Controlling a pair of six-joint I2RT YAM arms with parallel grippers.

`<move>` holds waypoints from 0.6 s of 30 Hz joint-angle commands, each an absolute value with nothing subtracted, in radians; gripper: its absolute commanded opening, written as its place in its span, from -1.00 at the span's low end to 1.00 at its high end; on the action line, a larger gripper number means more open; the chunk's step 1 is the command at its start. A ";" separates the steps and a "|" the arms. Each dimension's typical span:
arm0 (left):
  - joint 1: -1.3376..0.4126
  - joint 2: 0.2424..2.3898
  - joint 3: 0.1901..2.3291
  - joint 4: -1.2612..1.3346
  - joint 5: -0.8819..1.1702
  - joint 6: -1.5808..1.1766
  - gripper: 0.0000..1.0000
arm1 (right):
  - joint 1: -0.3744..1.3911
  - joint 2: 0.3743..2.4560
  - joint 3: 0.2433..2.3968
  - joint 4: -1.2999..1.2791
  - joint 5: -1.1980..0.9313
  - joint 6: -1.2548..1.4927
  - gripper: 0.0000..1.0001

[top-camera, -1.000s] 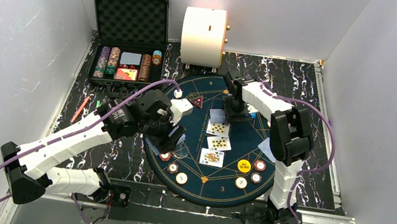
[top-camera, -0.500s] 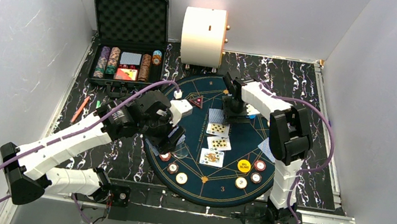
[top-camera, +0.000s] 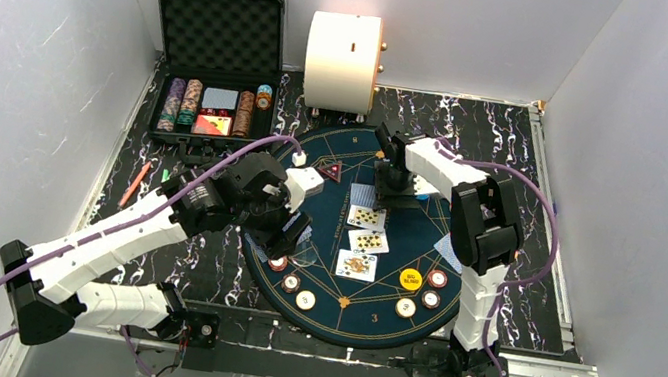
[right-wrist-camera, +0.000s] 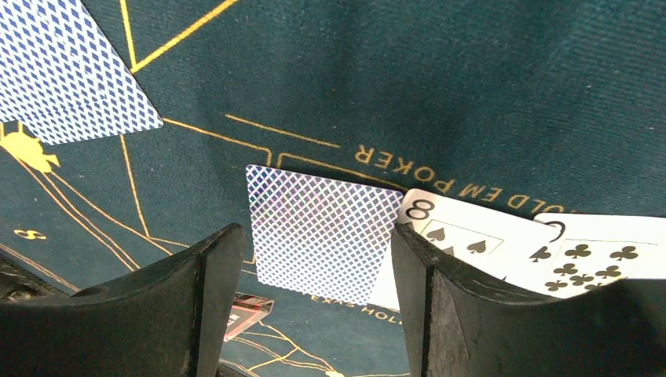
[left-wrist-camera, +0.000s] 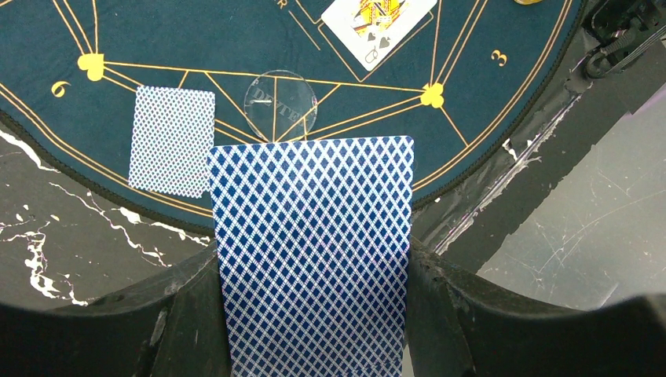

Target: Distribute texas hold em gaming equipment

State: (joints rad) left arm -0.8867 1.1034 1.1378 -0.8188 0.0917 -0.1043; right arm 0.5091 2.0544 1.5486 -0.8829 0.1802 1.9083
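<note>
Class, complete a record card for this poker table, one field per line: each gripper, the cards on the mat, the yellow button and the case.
Left gripper: shut on a blue-backed card, over the left part of the mat
Right gripper: open, above a face-down card lying on the mat
Face-up cards: three in a column near the mat's centre
Yellow button: on the mat, near right
Case: open, far left of the table

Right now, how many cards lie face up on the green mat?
3, in a column down the mat: far card, middle card, near card. Others may be hidden.
</note>
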 commanded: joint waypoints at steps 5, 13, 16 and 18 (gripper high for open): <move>-0.891 1.056 1.132 -0.820 0.113 -0.107 -1.00 | 0.497 2.037 1.579 -0.865 0.196 1.949 0.53; -0.891 1.057 1.136 -0.824 0.112 -0.114 -1.00 | 0.498 1.950 1.517 -0.850 0.134 1.882 0.61; -0.892 1.059 1.145 -0.835 0.099 -0.114 -1.00 | 0.506 1.869 1.486 -0.841 0.113 1.803 0.70; -0.891 1.070 1.153 -0.839 0.094 -0.112 -1.00 | 0.518 1.796 1.462 -0.831 0.106 1.717 0.77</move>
State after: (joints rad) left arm -0.8867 1.0866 1.1336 -0.8234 0.0937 -0.1104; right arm 0.5045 1.9640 1.4864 -0.8341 0.1303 1.8511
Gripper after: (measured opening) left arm 0.610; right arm 0.855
